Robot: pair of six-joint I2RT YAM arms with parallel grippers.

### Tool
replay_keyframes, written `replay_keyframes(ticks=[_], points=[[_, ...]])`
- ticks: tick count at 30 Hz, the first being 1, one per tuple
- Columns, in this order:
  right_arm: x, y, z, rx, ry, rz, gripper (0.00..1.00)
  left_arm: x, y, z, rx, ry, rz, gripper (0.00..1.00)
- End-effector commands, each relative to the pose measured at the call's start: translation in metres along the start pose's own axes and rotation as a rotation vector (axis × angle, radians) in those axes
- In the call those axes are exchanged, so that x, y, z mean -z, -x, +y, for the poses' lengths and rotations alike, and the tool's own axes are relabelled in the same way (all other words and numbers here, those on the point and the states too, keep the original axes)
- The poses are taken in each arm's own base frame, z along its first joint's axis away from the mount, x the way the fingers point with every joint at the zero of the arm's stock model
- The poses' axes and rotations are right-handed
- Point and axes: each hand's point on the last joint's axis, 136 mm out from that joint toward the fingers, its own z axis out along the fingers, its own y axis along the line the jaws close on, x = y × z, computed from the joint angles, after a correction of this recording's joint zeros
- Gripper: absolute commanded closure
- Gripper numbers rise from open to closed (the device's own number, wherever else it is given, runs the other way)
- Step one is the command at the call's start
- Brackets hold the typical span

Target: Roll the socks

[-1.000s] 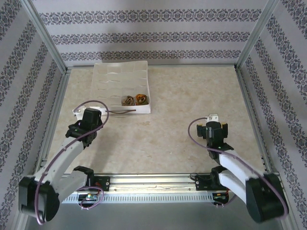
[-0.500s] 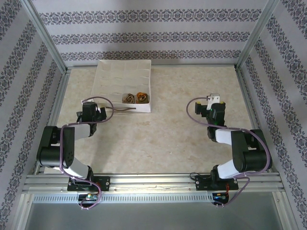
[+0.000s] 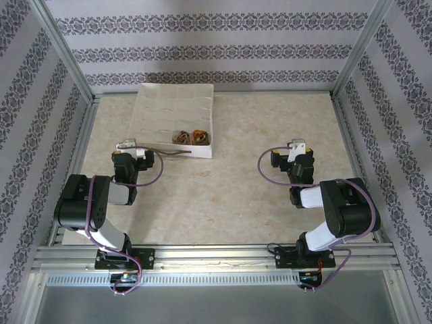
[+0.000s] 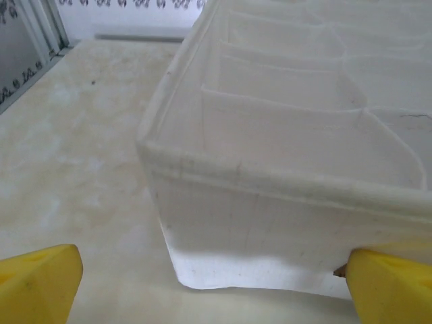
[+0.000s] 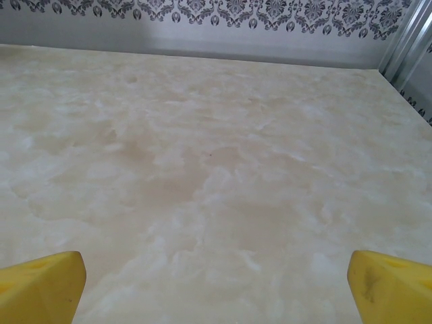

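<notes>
Two rolled socks sit in the front row of the white divided box (image 3: pixel 143 108): a brown-beige roll (image 3: pixel 181 139) and, to its right, a roll with orange (image 3: pixel 200 138). My left gripper (image 3: pixel 128 150) hangs just in front of the box's near left corner. In the left wrist view that gripper (image 4: pixel 216 291) is open, its yellow fingertips (image 4: pixel 37 283) wide apart, with the box corner (image 4: pixel 223 223) close ahead. My right gripper (image 3: pixel 295 150) is over bare table at the right. It also stands open (image 5: pixel 216 287), with nothing between the fingertips (image 5: pixel 40 283).
A thin dark strand (image 3: pixel 177 154) lies on the table along the box's front wall. Patterned walls and aluminium posts (image 3: pixel 64 57) close in the marble-look tabletop (image 3: pixel 243 175). Both arms are folded low near the front rail (image 3: pixel 216 253).
Both arms have lowered their elbows and reached farther toward the back. The grippers stay open but have shifted, and the socks in the box have not moved.
</notes>
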Motion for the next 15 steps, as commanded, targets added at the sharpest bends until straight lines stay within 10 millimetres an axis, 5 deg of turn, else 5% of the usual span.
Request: replay_keyframes(ticks=[1, 15], points=[[-0.0024, 0.0144, -0.0014, -0.021, 0.0, -0.048, 0.02, 0.002, 0.0018, -0.0009, -0.011, -0.023, -0.013, 0.01], [-0.0078, 0.0201, -0.0041, -0.06, 0.048, -0.041, 0.02, 0.0051, 0.0039, 0.003, -0.004, -0.004, -0.032, 0.01]])
